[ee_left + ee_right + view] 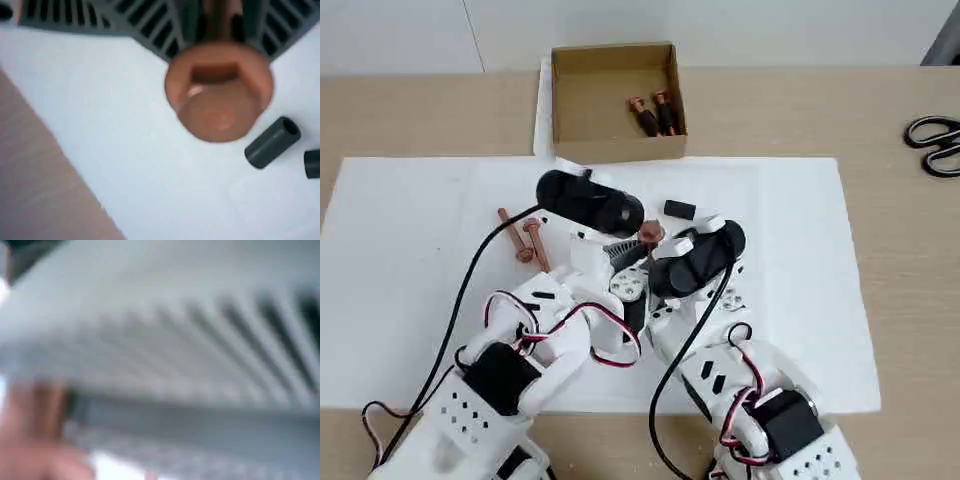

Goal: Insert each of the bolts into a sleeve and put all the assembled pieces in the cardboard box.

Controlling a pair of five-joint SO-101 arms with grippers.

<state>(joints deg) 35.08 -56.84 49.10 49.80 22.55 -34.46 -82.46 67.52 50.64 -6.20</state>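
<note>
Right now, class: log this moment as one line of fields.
left gripper: shut on copper-coloured bolt | brown cardboard box: two assembled pieces | white paper sheet: two loose bolts, black cylindrical sleeve

Matt copper-brown plastic by the look of it, the bolt [220, 100] clamped in the left gripper [217, 25] shows a smooth head with a faint sheen, set against ribbed dark-grey plastic fingers [125, 20]. A sleeve [272, 142] is matt charcoal plastic, lying on smooth white paper [150, 165]. At top centre of the overhead frame, the cardboard box [595, 110] is dull brown board. The table [410, 110], upper left, has a pale wood-grain finish. The arms [450, 425], lower centre, are white plastic with glossy black housings [590, 200].
</note>
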